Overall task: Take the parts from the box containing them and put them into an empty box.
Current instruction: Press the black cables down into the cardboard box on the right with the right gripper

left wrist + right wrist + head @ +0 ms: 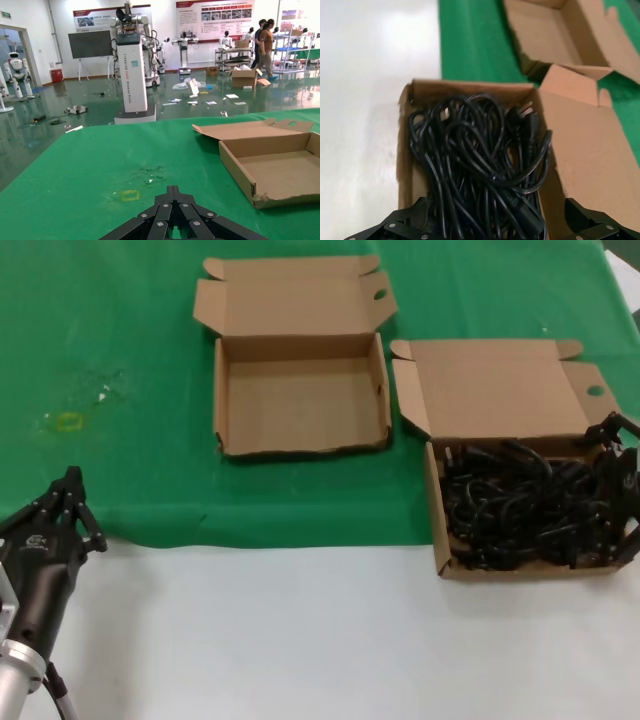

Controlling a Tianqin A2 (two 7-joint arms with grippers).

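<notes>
Parts (530, 515), a tangle of thin black cords with chunky plugs, lie heaped inside the box containing them (500, 390), the cardboard mailer with the tall plain lid. That box is my landmark: it sits half on the green cloth (120, 340) and half on the white counter (300, 640), lid folded back so the tray is open from above. The cords fill the tray nearly wall to wall, looped over one another, so lifting one bunch will likely drag its neighbours.

The right end effector (622, 485) hangs over the far-right edge of that box, right above the cords. In the right wrist view its two jaws stand wide apart on either side of the pile, gripping nothing; that spread looks set for a plunge into the heap, so the step in hand is judged to be the first reach for a bunch.

The empty box (300, 395), with the short lid and narrow tuck strip, lies just to the left of the landmark box and a little farther back, near but not touching, its lid also thrown open and its tray bare. Nothing has been moved into it yet.

The left end effector (68, 502) waits well to the left of both boxes, near the cloth's edge, its fingers drawn together and holding nothing.
</notes>
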